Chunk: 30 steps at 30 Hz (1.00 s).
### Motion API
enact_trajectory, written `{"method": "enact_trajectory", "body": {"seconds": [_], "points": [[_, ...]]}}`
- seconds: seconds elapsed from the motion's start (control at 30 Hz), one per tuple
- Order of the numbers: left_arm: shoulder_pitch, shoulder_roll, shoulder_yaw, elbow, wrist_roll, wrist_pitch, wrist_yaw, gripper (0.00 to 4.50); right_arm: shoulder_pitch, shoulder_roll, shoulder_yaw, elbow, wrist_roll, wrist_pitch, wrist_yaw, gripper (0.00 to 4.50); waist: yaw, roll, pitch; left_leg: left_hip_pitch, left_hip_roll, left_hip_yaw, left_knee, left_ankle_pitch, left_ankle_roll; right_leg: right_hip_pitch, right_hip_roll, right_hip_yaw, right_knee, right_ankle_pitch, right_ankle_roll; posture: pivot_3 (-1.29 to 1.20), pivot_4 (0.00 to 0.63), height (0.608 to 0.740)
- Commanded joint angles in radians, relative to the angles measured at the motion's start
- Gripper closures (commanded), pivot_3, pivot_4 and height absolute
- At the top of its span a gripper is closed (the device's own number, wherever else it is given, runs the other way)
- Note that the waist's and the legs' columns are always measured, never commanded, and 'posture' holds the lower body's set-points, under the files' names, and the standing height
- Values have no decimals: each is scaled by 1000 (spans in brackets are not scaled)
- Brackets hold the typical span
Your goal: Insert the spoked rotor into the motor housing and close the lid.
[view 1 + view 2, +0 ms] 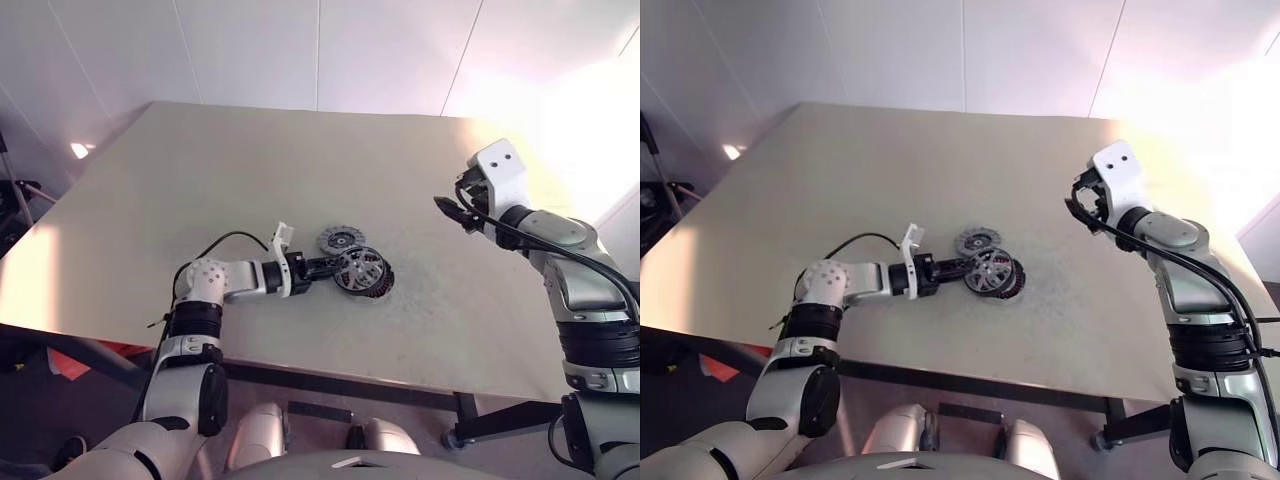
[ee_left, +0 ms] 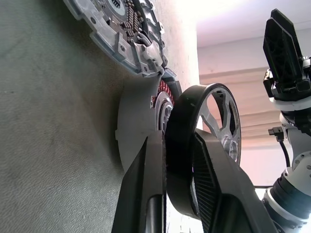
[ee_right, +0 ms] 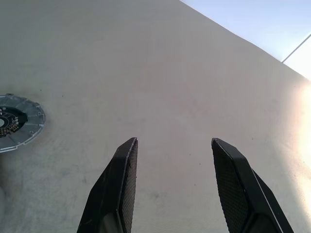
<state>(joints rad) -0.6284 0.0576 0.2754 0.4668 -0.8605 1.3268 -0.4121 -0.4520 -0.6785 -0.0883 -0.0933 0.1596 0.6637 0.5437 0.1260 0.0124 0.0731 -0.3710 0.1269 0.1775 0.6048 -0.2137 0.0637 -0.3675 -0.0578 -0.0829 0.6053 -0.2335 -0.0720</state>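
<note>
Two end effectors: you see both over the pale surface (image 1: 300,180), well apart from each other.
Left end effector (image 1: 335,268): you find it reaching across the middle of the surface, its two black fingers (image 2: 146,194) clamped on the rim of the spoked rotor (image 1: 358,268).
Spoked rotor: you see it tilted on edge in that grip, directly against the motor housing (image 1: 378,287), with the open spokes and pale hub facing up and away from the surface.
Motor housing: you see it resting on the surface partly hidden behind the rotor; the left wrist view shows a strip of its reddish ring (image 2: 163,92).
Rotor seating: you cannot tell whether the rotor is partly inside the housing or only against it.
Lid (image 1: 341,240): you find it lying flat on the surface just beside the rotor and housing, on their far side, ribbed face up.
Right end effector (image 1: 452,210): you see it raised above the right part of the surface, fingers (image 3: 119,189) spread apart with nothing between them.
</note>
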Motion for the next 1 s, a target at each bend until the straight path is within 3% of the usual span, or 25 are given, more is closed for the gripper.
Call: {"method": "enact_trajectory", "body": {"seconds": [0.03,0.77,0.9,1.0], "points": [[-34,-18,-10,23,18,-18,-15,4061,-19,-9,-25,-44,6,-6,-3,1811,0,0,0,0,0,0,0,0,0,0,0,0,0,0,0,0,0,740],[-47,-43,-64,80,127,-99,-94,4061,-22,-14,-21,-52,6,-11,20,1811,8,1,0,4,0,0,0,-1,-2,5,-1,0,0,0,1,0,0,740],[-52,-39,-58,88,129,-100,-99,2807,-20,-12,-21,-47,4,-14,17,1811,12,1,0,4,0,0,0,-1,-2,5,-1,0,0,0,1,0,0,740],[-58,-40,-44,96,126,-105,-99,2807,-19,-8,-13,-32,-2,-23,16,1811,13,1,0,4,0,0,0,-1,-2,5,-1,0,0,-1,2,0,0,740]]}}
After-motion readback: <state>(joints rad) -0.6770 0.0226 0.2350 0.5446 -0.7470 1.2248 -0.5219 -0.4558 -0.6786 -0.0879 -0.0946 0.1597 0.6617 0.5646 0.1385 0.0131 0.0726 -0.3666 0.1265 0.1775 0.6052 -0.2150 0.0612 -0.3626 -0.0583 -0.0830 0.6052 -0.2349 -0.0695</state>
